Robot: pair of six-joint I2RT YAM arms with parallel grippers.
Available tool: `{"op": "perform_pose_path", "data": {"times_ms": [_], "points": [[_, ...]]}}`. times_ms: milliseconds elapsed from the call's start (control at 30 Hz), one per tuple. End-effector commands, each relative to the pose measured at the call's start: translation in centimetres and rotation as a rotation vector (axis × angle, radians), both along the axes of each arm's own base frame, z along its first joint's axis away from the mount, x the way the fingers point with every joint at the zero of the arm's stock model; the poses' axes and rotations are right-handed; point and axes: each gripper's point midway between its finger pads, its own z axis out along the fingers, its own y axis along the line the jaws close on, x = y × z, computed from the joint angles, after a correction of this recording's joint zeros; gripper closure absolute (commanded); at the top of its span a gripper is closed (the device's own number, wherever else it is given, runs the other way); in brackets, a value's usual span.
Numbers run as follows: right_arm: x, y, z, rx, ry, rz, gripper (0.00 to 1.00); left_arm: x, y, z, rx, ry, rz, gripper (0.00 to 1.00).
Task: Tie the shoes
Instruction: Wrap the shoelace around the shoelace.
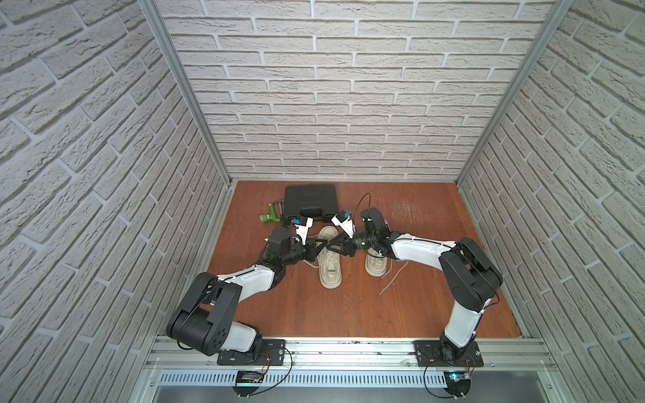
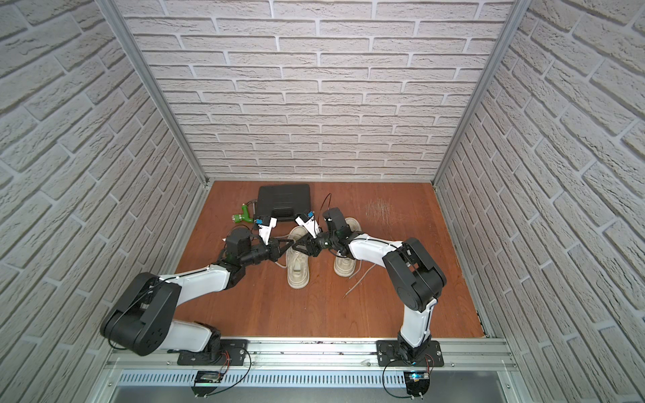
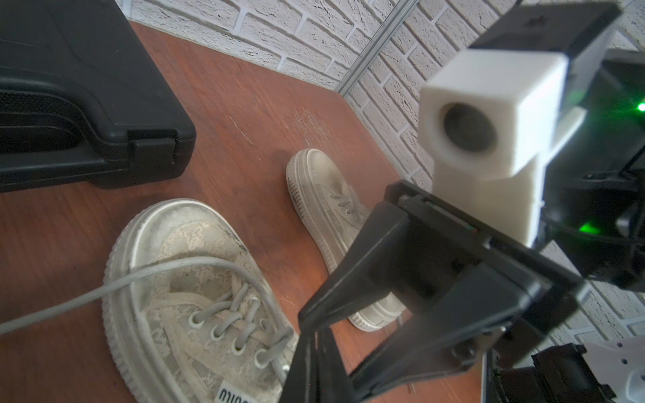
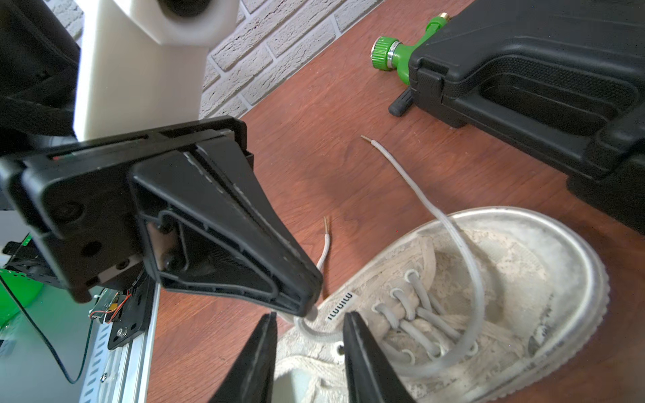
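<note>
Pinching a round cream lace (image 4: 316,331) in my left gripper (image 4: 309,304), I see my right gripper (image 4: 310,315) narrowly parted around it, above the lacy shoe (image 4: 523,279).

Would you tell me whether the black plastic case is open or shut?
Shut: the black plastic case lies flat, lid down, latch closed.

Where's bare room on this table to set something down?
Free: the front strip between shoes and rail, and the far right corner by the scratches. Crowded: around the black case and green nozzle, and where left arm and right arm meet over the shoes.
</note>
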Motion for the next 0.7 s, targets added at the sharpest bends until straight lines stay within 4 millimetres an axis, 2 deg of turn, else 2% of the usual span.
{"op": "perform_pose_path", "data": {"times_ms": [0, 300, 433, 467, 500, 567, 633, 667], "points": [[0.1, 1.3, 1.3, 0.042, -0.031, 0.032, 0.66, 0.5, -0.4, 1.8, -0.021, -0.061, -0.014, 1.00], [0.2, 2.1, 1.3, 0.063, -0.026, 0.030, 0.75, 0.6, -0.5, 1.8, -0.026, -0.052, -0.016, 1.00], [0.3, 2.0, 1.5, 0.065, -0.035, 0.017, 0.91, 0.6, -0.3, 1.9, -0.038, -0.045, -0.008, 1.00], [0.3, 1.8, 1.5, 0.055, -0.039, 0.012, 0.96, 0.7, -0.1, 1.9, -0.043, -0.042, -0.004, 0.95], [0.3, 1.6, 1.4, 0.042, -0.041, 0.005, 0.97, 0.8, 0.1, 2.0, -0.044, -0.040, 0.004, 0.90], [0.2, 1.1, 1.2, 0.013, -0.046, -0.008, 0.97, 1.0, 1.1, 2.0, -0.045, -0.030, 0.033, 0.73], [0.2, 0.6, 1.0, -0.018, -0.054, -0.023, 0.97, 1.4, 2.7, 1.8, -0.027, -0.006, 0.086, 0.60], [0.1, 0.3, 0.9, -0.034, -0.056, -0.031, 0.97, 1.6, 3.8, 1.5, -0.009, 0.015, 0.127, 0.58]]}}
